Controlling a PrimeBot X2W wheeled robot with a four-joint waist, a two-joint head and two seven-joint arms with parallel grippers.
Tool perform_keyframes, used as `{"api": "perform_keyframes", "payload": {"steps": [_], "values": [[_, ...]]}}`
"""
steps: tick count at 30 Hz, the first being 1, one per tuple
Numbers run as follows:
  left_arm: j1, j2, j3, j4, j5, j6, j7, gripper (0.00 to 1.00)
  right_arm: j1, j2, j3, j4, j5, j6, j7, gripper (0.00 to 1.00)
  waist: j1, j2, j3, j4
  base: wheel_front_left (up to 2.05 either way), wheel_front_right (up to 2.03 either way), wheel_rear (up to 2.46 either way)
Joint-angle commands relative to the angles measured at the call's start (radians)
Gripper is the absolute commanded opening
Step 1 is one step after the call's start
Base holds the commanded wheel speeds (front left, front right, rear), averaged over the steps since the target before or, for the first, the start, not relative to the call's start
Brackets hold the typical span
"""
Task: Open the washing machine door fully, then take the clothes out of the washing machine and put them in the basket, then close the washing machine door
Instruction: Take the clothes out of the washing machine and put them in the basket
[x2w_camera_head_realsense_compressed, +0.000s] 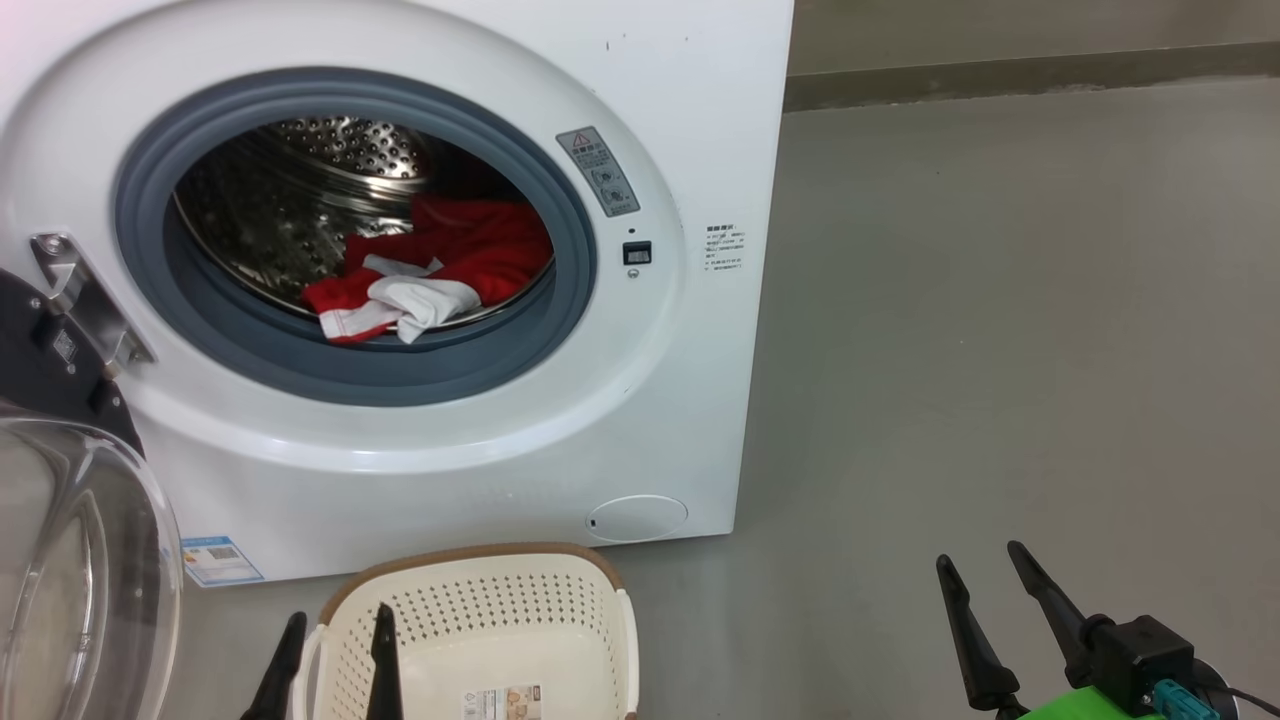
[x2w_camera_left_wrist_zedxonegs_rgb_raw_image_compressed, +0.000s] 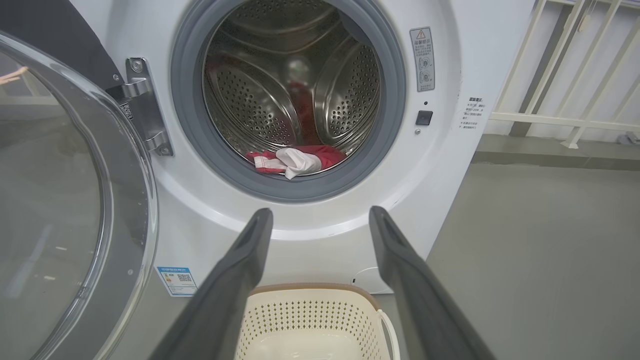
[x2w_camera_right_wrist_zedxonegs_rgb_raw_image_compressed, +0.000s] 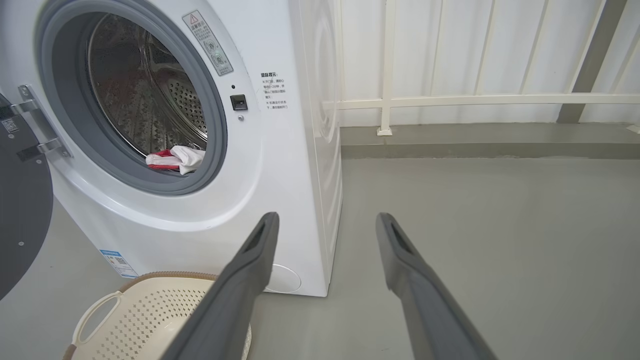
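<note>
head view: door (x2w_camera_head_realsense_compressed: 70, 560) open w/ clothes (x2w_camera_head_realsense_compressed: 440, 265) in drum (x2w_camera_head_realsense_compressed: 270, 210).

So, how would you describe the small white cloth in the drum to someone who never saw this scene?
Find the big white front-loading washing machine, its round glass door swung open. Inside its perforated steel drum lies a heap of bright red clothes. The crumpled white cloth sits at the heap's front edge, by the grey rubber gasket, the one plain white piece among red ones.
</note>
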Motion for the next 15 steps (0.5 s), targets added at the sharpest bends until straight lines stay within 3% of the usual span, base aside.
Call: {"api": "perform_keyframes", "payload": {"steps": [1,15], "values": [[-0.042,0.008,0.030,-0.028,-0.004,0.007,-0.002,1.00,-0.021,-0.013,0.024,-0.021,-0.008,0.000,-0.002,1.00,0.0000,-0.0001,0.000,0.000,0.00,0.00,0.00],[-0.046,0.008,0.015,-0.020,-0.006,0.014,0.000,1.00,-0.025,-0.013,0.021,-0.022,-0.018,0.000,0.002,1.00,0.0000,-0.0001,0.001,0.007,0.00,0.00,0.00]]}}
